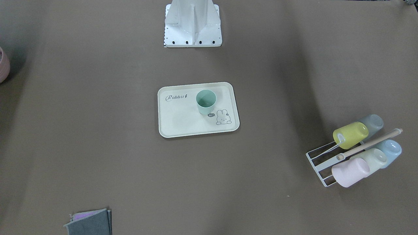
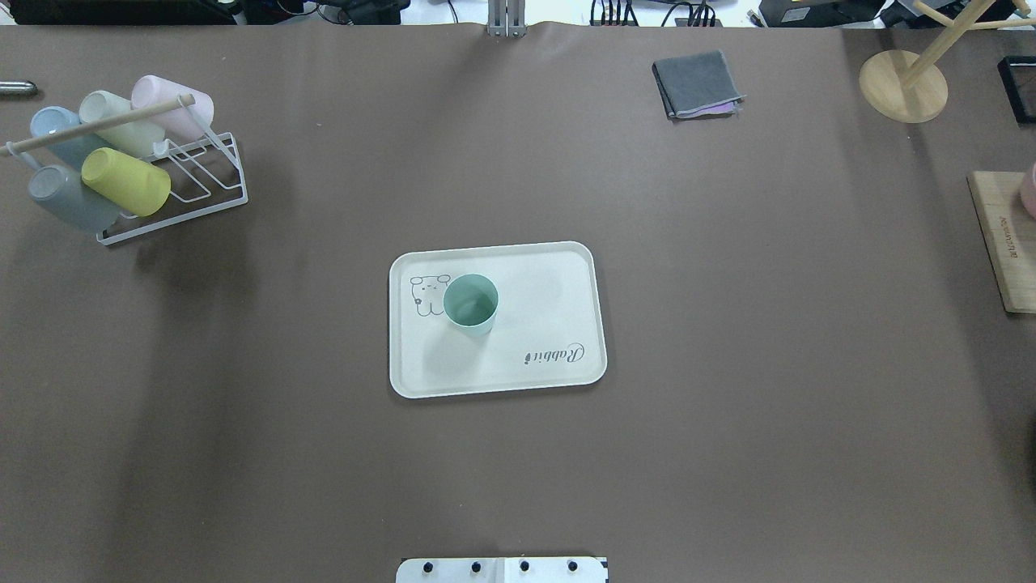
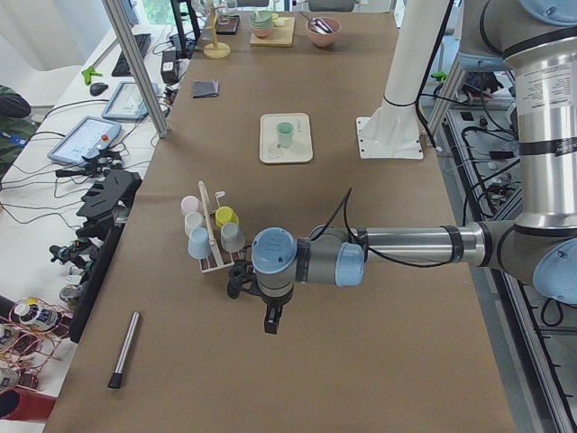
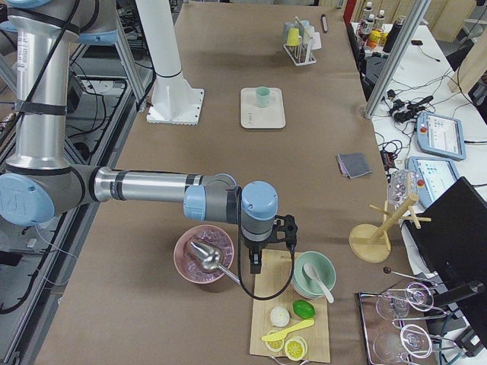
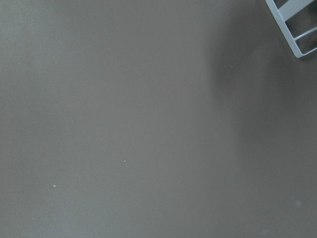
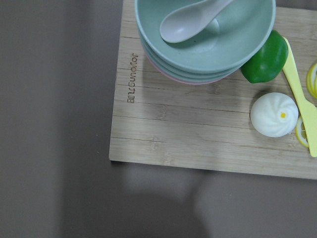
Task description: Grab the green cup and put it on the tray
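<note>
The green cup (image 2: 470, 304) stands upright on the cream tray (image 2: 534, 324), next to the bunny drawing, and nothing holds it. It also shows in the front view (image 1: 206, 101) on the tray (image 1: 183, 120). My left gripper (image 3: 270, 320) shows only in the exterior left view, hanging over bare table near the cup rack, far from the tray. My right gripper (image 4: 255, 266) shows only in the exterior right view, over a wooden board at the table's other end. I cannot tell whether either gripper is open or shut.
A white wire rack (image 2: 174, 221) holds several cups, among them a yellow-green one (image 2: 125, 180). A folded grey cloth (image 2: 698, 83) lies at the far side. A wooden board (image 6: 198, 129) carries stacked bowls (image 6: 205, 34) and food. A pink bowl (image 4: 204, 255) sits beside it.
</note>
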